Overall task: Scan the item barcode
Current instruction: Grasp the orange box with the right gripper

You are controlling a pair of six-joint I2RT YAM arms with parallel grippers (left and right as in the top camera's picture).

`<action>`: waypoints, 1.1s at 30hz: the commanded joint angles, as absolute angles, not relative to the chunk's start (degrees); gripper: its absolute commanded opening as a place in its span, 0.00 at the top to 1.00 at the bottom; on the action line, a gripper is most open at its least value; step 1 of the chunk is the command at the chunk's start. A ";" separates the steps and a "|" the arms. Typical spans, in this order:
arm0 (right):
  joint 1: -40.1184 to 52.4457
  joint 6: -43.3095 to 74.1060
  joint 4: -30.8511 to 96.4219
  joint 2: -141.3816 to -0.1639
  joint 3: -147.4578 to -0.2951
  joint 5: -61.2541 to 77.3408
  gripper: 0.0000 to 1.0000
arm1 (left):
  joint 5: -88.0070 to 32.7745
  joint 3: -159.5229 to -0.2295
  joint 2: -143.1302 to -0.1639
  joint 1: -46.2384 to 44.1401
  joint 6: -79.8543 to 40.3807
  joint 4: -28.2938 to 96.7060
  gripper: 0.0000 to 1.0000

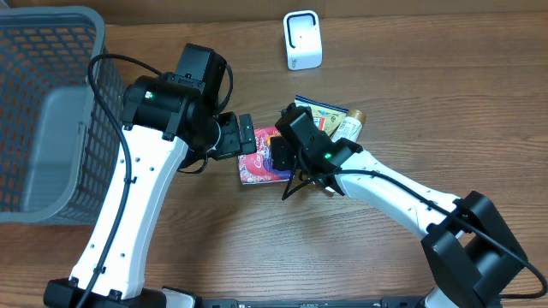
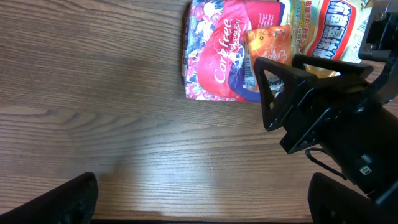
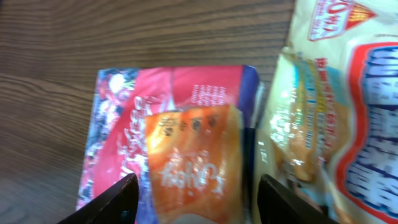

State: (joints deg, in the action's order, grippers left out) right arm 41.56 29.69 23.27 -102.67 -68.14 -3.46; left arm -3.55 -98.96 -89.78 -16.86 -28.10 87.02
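Wooden table point(image 1: 257, 248), right claw point(image 3: 194, 202) astride orange packet point(image 3: 193, 158)

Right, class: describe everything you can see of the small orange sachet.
The small orange sachet is a glossy, crinkled packet, plastic by its look, with pale lettering too blurred to read. It lies on the pink Carefree packet, beside a yellow packet. The fingers of the right gripper flank it; whether they pinch it is unclear.

Left arm point(image 1: 128, 205) and right arm point(image 1: 385, 184) — white links, black joints, black cables point(image 1: 127, 162), green lights point(image 1: 326, 156).
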 commanded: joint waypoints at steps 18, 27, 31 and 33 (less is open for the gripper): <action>41.45 31.55 27.51 -103.96 -72.20 -5.69 0.96 | -2.74 -99.74 -89.14 -16.84 -27.20 86.91 0.00; 41.39 31.57 44.64 -103.90 -84.01 -26.13 0.96 | -2.74 -99.74 -89.14 -16.80 -27.20 86.91 0.00; 40.49 35.48 53.28 -103.83 -88.47 -39.62 0.96 | -2.74 -99.74 -89.14 -16.80 -27.20 86.91 0.00; 38.70 36.27 57.39 -103.83 -90.39 -44.88 0.96 | -2.74 -99.74 -89.14 -16.80 -27.20 86.91 0.00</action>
